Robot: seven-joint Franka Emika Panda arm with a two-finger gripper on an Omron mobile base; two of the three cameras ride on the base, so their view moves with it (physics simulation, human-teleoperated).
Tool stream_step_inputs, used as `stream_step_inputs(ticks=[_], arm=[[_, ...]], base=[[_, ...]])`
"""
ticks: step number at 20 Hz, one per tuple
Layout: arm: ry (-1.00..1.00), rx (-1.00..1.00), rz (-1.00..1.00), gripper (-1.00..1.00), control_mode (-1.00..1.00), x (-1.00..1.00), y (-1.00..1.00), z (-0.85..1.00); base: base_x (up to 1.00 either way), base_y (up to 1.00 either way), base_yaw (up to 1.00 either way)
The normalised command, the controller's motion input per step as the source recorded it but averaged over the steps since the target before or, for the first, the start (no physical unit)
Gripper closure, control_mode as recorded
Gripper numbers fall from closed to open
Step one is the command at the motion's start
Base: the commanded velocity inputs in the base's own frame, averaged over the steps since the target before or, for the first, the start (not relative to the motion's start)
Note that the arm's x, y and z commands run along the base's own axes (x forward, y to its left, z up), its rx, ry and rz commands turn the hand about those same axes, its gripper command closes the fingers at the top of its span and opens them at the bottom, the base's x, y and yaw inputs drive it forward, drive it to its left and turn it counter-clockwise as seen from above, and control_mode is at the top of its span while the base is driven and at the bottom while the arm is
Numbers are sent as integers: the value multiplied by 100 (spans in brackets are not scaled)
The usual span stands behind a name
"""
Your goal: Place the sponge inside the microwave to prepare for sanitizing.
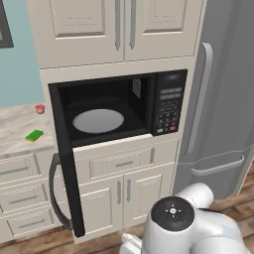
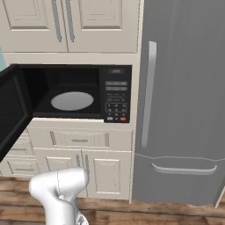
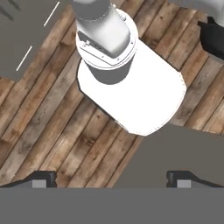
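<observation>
A: Pincer [image 3: 112,178], bottom of the hand view. State?
B: Fingertips [image 3: 43,177] far apart, at the lower left and lower right edges. Nothing between them, nothing touched. It looks down at wooden floor [image 3: 39,118].

A: Next out, the microwave [image 1: 119,111].
B: Centre of the left base view, built in under cream upper cabinets [image 1: 116,27]. Black body, door [image 1: 67,163] swung fully open toward the lower left, curved handle on its outer edge. White round turntable [image 1: 98,120] bare on the cavity floor. Button panel [image 1: 168,104] on the frame-right side. Same oven at centre left of the right base view, door edge at the far left.

A: Sponge [image 1: 34,135]?
B: Left edge of the left base view, lying flat on the marbled worktop [image 1: 17,124], left of the open door and apart from it. Small rectangular block, bright green top, thin yellow edge below. Long axis runs from lower left to upper right in the frame.

A: Farther back?
B: Small red cup [image 1: 40,108] upright, above the sponge in the frame, well apart from it. Grey fridge [image 1: 223,99] fills the right.
</observation>
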Motion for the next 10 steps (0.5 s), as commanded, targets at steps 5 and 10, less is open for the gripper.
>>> stream_step_inputs(ticks=[5,10], arm=[[2,4,0,-100,-100,0,-85,23],[0,2,0,-100,-100,0,-75,13]], base=[[0,0,0],[0,0,0]])
